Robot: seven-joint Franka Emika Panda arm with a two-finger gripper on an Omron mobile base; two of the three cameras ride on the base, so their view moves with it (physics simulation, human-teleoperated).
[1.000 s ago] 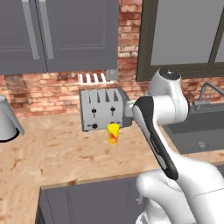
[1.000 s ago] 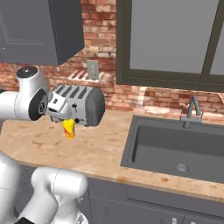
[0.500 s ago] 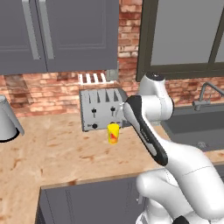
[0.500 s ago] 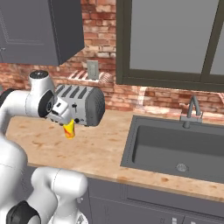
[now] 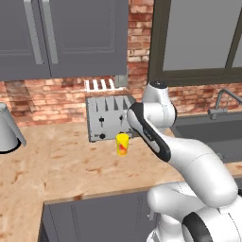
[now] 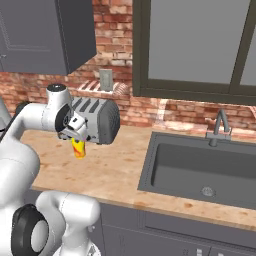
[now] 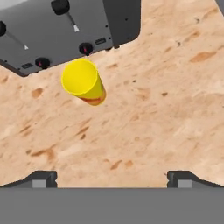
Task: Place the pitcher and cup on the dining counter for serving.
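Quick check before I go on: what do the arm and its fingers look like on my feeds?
The arm is glossy white with rounded links, a black band along the forearm and dark grey joint rings. The gripper has a white body. The fingers are small, dark grey and blocky.

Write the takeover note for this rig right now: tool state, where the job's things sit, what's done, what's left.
Tool: open, empty, above the wood counter, not touching the cup.
Cup: upright on that counter just in front of the toaster.
Pitcher: at the far left edge of the same counter in the left base view.
Done: nothing moved to the dining counter yet.
Left: grasp the cup, carry it over, then the pitcher.
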